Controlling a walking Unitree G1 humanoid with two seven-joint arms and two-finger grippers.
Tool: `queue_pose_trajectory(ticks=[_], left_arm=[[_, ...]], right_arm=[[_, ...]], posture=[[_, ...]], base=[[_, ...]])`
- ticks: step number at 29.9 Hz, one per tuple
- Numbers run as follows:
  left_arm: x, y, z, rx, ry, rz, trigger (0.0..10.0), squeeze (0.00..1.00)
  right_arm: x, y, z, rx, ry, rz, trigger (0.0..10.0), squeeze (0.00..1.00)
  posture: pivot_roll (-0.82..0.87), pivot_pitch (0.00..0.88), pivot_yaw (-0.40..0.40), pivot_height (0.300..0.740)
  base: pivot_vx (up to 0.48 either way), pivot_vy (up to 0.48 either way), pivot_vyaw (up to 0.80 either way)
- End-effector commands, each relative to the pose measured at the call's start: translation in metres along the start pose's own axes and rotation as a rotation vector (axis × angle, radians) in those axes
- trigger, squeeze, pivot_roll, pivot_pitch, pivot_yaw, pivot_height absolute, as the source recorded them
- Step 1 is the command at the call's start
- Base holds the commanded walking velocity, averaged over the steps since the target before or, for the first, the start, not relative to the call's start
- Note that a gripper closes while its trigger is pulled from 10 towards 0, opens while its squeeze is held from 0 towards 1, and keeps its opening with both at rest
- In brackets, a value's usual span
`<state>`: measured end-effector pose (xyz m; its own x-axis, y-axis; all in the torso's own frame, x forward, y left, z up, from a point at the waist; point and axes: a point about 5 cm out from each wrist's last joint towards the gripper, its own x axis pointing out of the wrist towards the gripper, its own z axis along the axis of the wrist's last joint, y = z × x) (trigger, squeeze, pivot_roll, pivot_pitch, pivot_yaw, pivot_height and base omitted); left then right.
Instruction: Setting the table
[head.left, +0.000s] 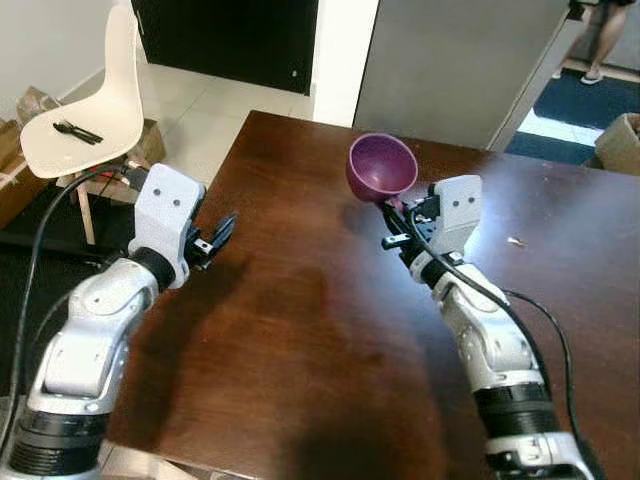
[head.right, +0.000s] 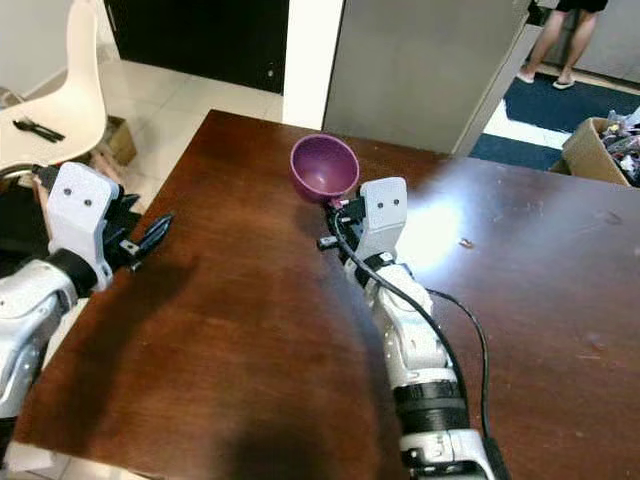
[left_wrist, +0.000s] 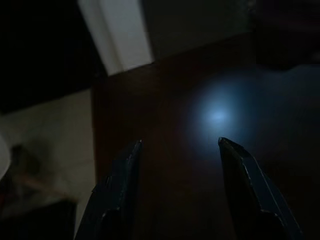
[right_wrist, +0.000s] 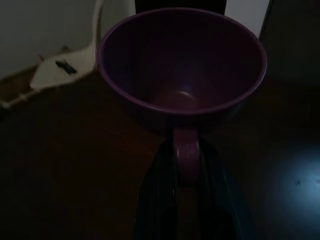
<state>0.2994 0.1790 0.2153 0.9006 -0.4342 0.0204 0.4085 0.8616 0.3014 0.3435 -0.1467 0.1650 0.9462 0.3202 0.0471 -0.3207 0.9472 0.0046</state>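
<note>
A purple cup (head.left: 381, 166) hangs tilted above the dark wooden table (head.left: 300, 340), near its far edge. My right gripper (head.left: 393, 213) is shut on the cup's handle (right_wrist: 186, 155), and the cup's bowl (right_wrist: 182, 65) is empty. At the table's left edge my left gripper (head.left: 222, 232) is open with nothing between its fingers (left_wrist: 120, 185); the bare tabletop lies below them.
A white chair (head.left: 85, 110) with black cutlery (head.left: 76, 131) on its seat stands left of the table. A grey cabinet (head.left: 450, 60) rises behind the far edge. A person's legs (head.left: 605, 40) are at the back right, beside a cardboard box (head.left: 620, 140).
</note>
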Motion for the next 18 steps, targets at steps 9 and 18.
queue_pose_trajectory(ticks=[9, 18], left_arm=[[0.011, -0.009, 0.011, 0.001, 0.010, -0.105, 10.0, 0.00], [0.020, -0.010, 0.015, 0.012, 0.024, -0.107, 10.0, 0.00]], right_arm=[[0.006, -0.007, -0.005, 0.078, 0.067, 0.106, 10.0, 0.00], [0.008, 0.001, -0.034, 0.035, 0.141, 0.147, 10.0, 0.00]], posture=[[0.01, 0.055, 0.018, 0.740], [0.03, 0.072, 0.032, 0.740]], base=[[0.000, 0.000, 0.00], [0.000, 0.000, 0.00]])
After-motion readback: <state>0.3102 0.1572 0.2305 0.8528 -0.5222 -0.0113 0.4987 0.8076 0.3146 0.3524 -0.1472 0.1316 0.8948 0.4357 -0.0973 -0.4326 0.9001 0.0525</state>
